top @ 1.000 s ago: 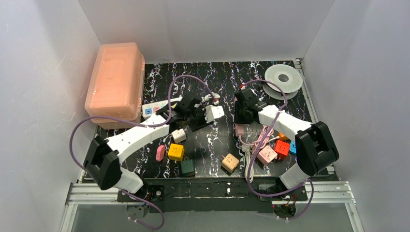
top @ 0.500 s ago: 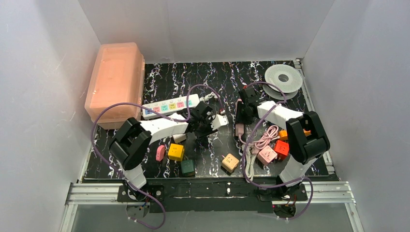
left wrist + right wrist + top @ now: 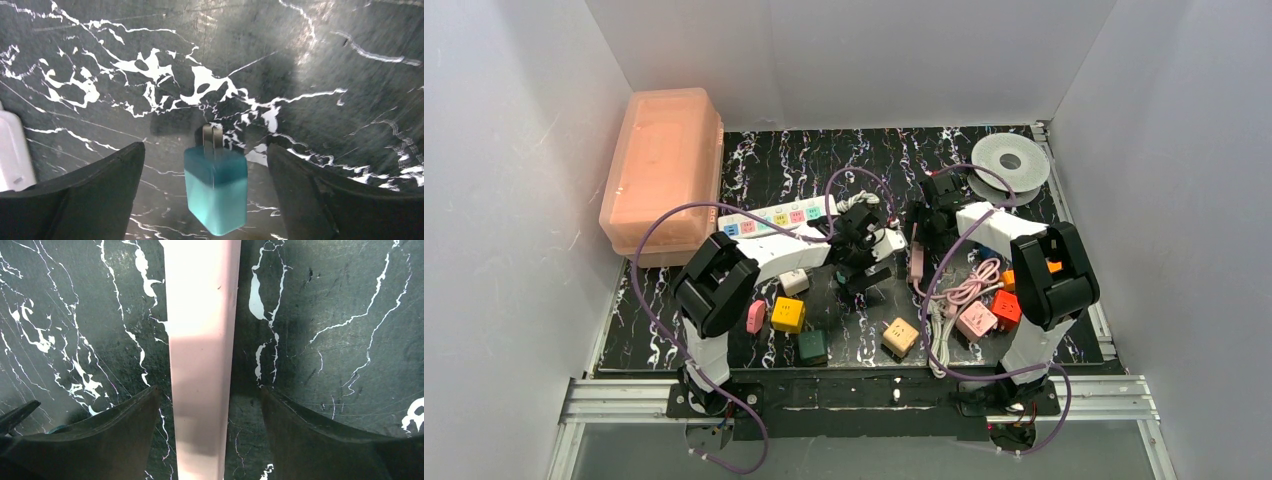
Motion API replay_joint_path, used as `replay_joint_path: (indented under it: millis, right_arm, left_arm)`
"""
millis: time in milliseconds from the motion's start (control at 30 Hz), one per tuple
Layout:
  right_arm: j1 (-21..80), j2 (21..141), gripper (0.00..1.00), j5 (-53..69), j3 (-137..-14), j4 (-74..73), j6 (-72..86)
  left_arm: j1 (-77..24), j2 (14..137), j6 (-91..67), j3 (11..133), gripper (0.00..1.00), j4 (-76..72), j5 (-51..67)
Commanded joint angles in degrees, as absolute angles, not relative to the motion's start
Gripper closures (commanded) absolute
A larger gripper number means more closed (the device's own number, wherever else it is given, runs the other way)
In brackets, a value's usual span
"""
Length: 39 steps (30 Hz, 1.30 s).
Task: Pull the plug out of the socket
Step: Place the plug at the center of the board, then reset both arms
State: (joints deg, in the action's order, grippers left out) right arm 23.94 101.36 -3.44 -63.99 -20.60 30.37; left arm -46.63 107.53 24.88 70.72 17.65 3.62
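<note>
The socket (image 3: pixel 774 217), a long white strip with pastel outlet faces, lies at the back left of the black marbled mat. A teal plug (image 3: pixel 216 192) with two metal prongs sits loose between the fingers of my left gripper (image 3: pixel 206 146), with a gap on each side. That left gripper (image 3: pixel 862 266) is open, right of the socket's end. My right gripper (image 3: pixel 209 389) is open astride a slim pink bar (image 3: pixel 200 315) and touches neither side of it. In the top view the right gripper (image 3: pixel 921 232) hangs over the pink bar (image 3: pixel 917 264).
A translucent orange box (image 3: pixel 662 170) stands back left and a grey spool (image 3: pixel 1010 160) back right. Loose cubes lie near the front: white (image 3: pixel 794 281), yellow (image 3: pixel 787 314), dark green (image 3: pixel 812 346), tan (image 3: pixel 901 336), pink (image 3: pixel 975 320), red (image 3: pixel 1007 308). Cords (image 3: pixel 954 300) tangle front right.
My left arm has come down and its jaws have opened off the teal plug. The right jaws have also opened around the pink bar.
</note>
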Motion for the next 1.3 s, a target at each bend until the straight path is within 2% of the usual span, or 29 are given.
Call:
replay_joint_path:
  millis: [0, 167, 267, 467, 533, 633, 767, 900, 1100, 1267]
  right_arm:
    - [23.6, 99.1, 0.17, -3.9, -66.6, -20.0, 30.9]
    - [23.6, 96.6, 0.15, -4.7, -68.6, -22.1, 31.2]
    - [23.6, 93.6, 0.14, -5.5, -69.8, -23.4, 31.1]
    - [23.3, 85.6, 0.13, -5.0, -71.3, -26.8, 28.5]
    - [22.9, 82.5, 0.12, -5.2, -71.0, -27.7, 27.6]
    - [21.7, 77.7, 0.12, -5.3, -70.0, -29.0, 27.2]
    - [18.7, 72.8, 0.11, -6.4, -68.1, -31.2, 27.6]
    - [13.6, 68.8, 0.11, -7.6, -64.7, -33.8, 27.5]
    - [5.9, 65.0, 0.1, -15.2, -60.0, -35.2, 28.0]
    - [4.2, 60.8, 0.1, -19.2, -50.6, -23.9, 25.2]
  left_arm:
    - [-46.8, 107.4, 23.1, 74.7, 0.02, 24.7, 7.4]
    - [-46.0, 105.6, 20.5, 80.8, 0.02, 32.2, 10.0]
    - [-43.9, 104.6, 16.9, 88.3, 0.02, 40.9, 13.4]
    - [-36.2, 103.6, 10.3, 105.7, 0.02, 58.8, 19.1]
    - [-32.9, 101.1, 10.0, 106.6, 0.02, 61.2, 20.5]
    - [-25.1, 94.5, 7.8, 103.6, 0.02, 60.1, 24.9]
    - [-12.0, 86.9, 3.9, 91.9, 0.02, 57.7, 33.6]
    - [-8.1, 78.4, 5.4, 84.5, 0.02, 52.8, 24.8]
    - [-1.2, 69.4, 0.9, 75.7, 0.02, 44.7, 23.8]
    - [1.9, 66.3, 0.6, 68.9, 0.02, 38.5, 19.5]
